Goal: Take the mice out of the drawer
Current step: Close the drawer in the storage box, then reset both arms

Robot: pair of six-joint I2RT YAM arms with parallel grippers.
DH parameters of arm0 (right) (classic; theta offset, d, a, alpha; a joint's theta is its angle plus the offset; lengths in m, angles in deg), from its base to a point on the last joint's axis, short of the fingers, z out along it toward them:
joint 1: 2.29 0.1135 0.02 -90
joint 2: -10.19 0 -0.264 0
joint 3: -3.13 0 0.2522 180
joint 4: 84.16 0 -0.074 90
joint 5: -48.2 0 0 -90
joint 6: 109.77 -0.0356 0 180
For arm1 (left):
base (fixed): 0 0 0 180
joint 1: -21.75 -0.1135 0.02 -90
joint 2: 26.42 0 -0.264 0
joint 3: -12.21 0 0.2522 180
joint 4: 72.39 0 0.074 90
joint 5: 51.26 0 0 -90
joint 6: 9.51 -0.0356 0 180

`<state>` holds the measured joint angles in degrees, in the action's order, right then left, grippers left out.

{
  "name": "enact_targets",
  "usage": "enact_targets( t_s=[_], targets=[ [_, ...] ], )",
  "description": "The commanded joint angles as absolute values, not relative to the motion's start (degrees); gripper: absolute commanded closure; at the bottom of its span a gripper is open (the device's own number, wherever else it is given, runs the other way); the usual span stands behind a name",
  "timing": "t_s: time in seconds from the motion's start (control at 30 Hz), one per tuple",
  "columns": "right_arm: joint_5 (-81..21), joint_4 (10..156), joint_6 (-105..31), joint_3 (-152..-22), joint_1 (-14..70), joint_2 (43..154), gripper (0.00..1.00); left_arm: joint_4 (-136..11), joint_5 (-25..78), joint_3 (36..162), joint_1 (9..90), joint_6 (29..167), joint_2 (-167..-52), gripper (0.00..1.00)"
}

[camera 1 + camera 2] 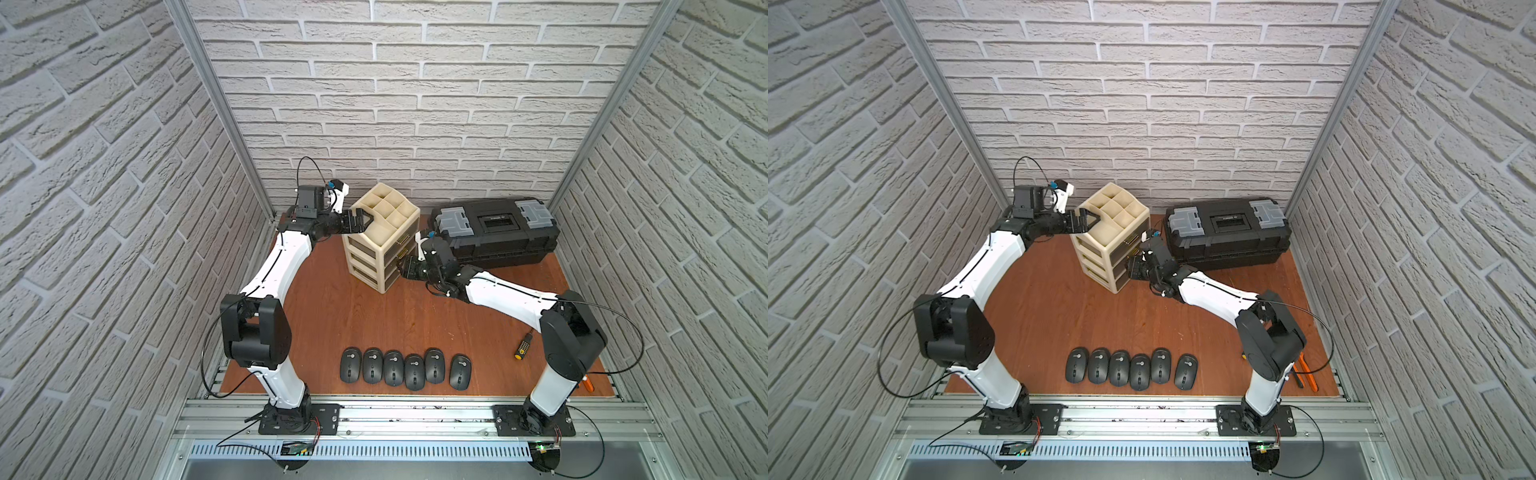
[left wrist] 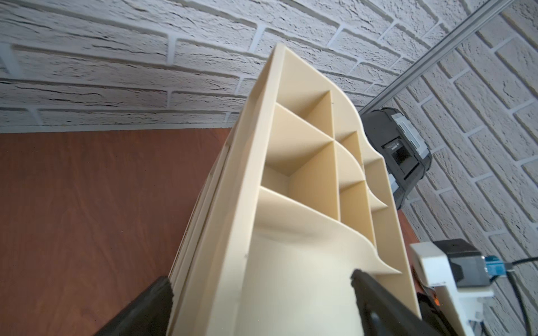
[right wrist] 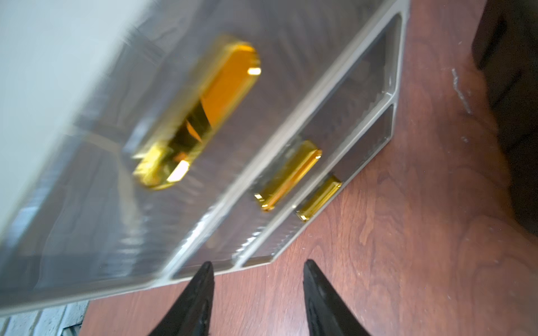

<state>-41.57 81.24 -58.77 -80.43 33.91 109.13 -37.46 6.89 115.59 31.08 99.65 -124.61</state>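
Several black mice (image 1: pixel 405 370) (image 1: pixel 1129 370) lie in a row on the wooden table near its front edge. The beige drawer unit (image 1: pixel 380 245) (image 1: pixel 1108 249) stands at the back; its smoky drawers carry gold handles (image 3: pixel 201 113), and none looks pulled out in the top views. My left gripper (image 1: pixel 359 222) (image 2: pixel 260 277) is open at the unit's top, one finger outside the side wall and one over the shallow tray. My right gripper (image 1: pixel 402 270) (image 3: pixel 258 263) is open just in front of the drawer fronts, well above the table, holding nothing.
A black toolbox (image 1: pixel 494 230) (image 2: pixel 398 151) sits at the back right, close behind my right arm. A yellow-capped screwdriver (image 1: pixel 523 345) and orange-handled pliers (image 1: pixel 1306 374) lie by the right arm's base. Brick-patterned walls close in three sides.
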Motion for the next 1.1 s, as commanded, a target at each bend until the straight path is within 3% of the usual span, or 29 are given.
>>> enact_targets(
  t_s=[0.0, 0.37, 0.67, 0.87, 1.07],
  targets=[
    [-42.0, 78.6, -55.7, -78.3, 33.7, 106.0, 0.40, -39.4, 4.8, 115.6, 33.2, 99.7, -124.5, 0.02],
    [-40.8, 74.8, -48.9, -72.7, 33.5, 94.6, 0.13, -36.4, 9.5, 118.5, 33.9, 96.5, -120.1, 0.02],
    [-41.9, 66.9, -43.7, -71.1, 33.0, 83.9, 0.09, -29.0, 21.7, 122.7, 34.7, 93.7, -110.4, 0.02],
    [-49.1, 62.3, -42.4, -68.0, 30.2, 76.7, 0.04, -27.5, 33.1, 112.7, 33.0, 93.6, -100.7, 0.02],
    [-51.8, 59.3, -38.4, -64.3, 24.7, 67.8, 0.00, -35.9, 39.9, 90.4, 25.9, 100.1, -89.7, 0.02]
  ],
)
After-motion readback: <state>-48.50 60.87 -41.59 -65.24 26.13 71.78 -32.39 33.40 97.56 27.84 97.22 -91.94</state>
